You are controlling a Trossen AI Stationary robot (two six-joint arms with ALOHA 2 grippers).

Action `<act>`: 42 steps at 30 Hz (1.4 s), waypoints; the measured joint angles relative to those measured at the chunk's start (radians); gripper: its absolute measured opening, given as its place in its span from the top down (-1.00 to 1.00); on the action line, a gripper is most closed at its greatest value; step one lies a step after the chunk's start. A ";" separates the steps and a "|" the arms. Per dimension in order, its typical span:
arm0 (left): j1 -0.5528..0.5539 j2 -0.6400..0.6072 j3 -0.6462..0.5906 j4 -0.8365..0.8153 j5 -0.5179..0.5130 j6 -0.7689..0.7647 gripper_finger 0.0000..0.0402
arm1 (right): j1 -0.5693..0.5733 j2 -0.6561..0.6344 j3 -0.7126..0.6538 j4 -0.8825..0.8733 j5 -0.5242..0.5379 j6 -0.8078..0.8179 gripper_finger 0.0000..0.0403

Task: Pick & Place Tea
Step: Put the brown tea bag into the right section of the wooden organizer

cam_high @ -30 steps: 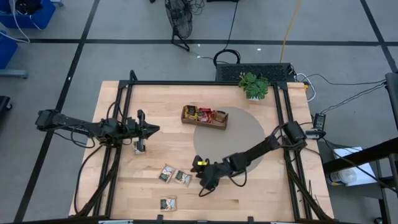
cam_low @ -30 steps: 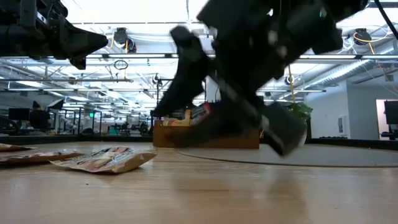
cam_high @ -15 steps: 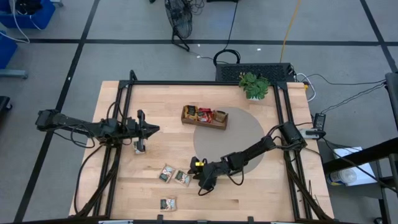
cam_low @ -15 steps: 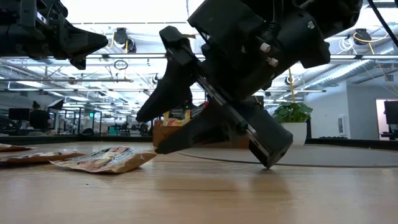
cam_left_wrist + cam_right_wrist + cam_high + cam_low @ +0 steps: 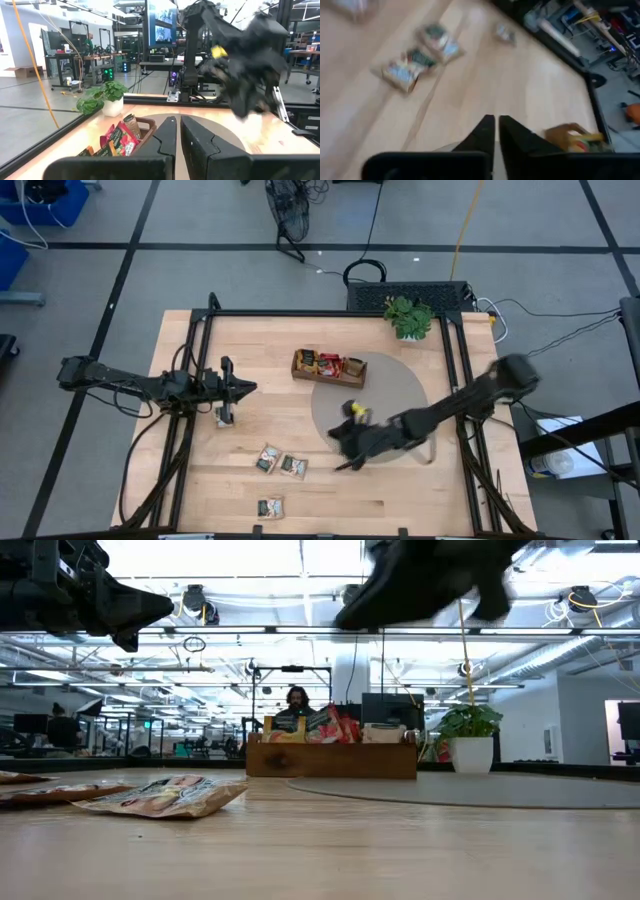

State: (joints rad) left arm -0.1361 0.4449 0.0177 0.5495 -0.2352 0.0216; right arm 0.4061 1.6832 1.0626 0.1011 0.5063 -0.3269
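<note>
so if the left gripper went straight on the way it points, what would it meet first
Probably the right arm: the left gripper, jaws shut, aims above and to one side of the wooden tray of tea sachets. The blurred right arm is moving, depth unclear.

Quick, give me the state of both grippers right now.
Left gripper: shut, holding nothing, hovering over the table's left side.
Right gripper: shut, nothing visible between its fingers, above the table.

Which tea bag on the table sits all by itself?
The sachet nearest the table's front edge; the other two lie side by side.
</note>
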 joint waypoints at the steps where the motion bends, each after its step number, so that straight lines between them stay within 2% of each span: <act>1: 0.000 0.000 0.000 0.000 0.000 0.000 0.85 | 0.000 -0.062 -0.038 0.006 -0.009 0.023 0.96; 6: 0.000 0.000 0.000 0.002 0.000 0.000 0.85 | -0.001 -0.375 -0.283 0.088 -0.008 0.144 0.92; 12: 0.000 0.000 0.000 0.062 0.022 -0.007 0.85 | 0.000 -0.703 -0.621 0.357 -0.009 0.282 0.97; 18: 0.000 0.000 0.000 0.035 0.034 -0.085 0.85 | -0.001 -0.875 -0.881 0.638 -0.009 0.276 0.99; 21: 0.000 0.002 0.002 0.001 0.102 -0.141 0.85 | -0.001 -0.902 -0.952 0.743 -0.009 0.238 0.98; 23: -0.005 0.007 0.055 -0.126 0.159 -0.197 0.85 | -0.001 -0.907 -0.974 0.786 -0.008 0.216 0.98; 24: -0.014 0.011 0.107 -0.259 0.167 -0.214 0.85 | -0.001 -0.908 -0.983 0.796 -0.006 0.206 0.98; 26: -0.044 0.063 0.242 -0.593 0.084 -0.277 0.85 | -0.001 -0.907 -0.988 0.799 -0.003 0.189 0.98; 28: -0.082 0.175 0.371 -0.883 -0.052 -0.379 0.85 | -0.001 -0.908 -0.988 0.799 0.009 0.177 0.98; 29: -0.102 0.236 0.430 -0.999 -0.089 -0.431 0.84 | -0.001 -0.907 -0.988 0.799 0.017 0.175 0.98; 34: -0.169 0.564 0.666 -1.399 -0.065 -0.651 0.63 | -0.001 -0.902 -0.988 0.792 0.020 0.156 0.98; 38: -0.202 0.780 0.740 -1.601 0.052 -0.758 0.32 | -0.001 -0.901 -0.989 0.780 0.020 0.131 0.98; 42: -0.257 0.927 0.741 -1.614 0.218 -0.774 0.07 | -0.001 -0.901 -0.989 0.776 0.018 0.124 0.98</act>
State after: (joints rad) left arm -0.3929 1.3722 0.7589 -1.0644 -0.0176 -0.7526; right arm 0.4049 0.7822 0.0738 0.8772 0.5247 -0.2031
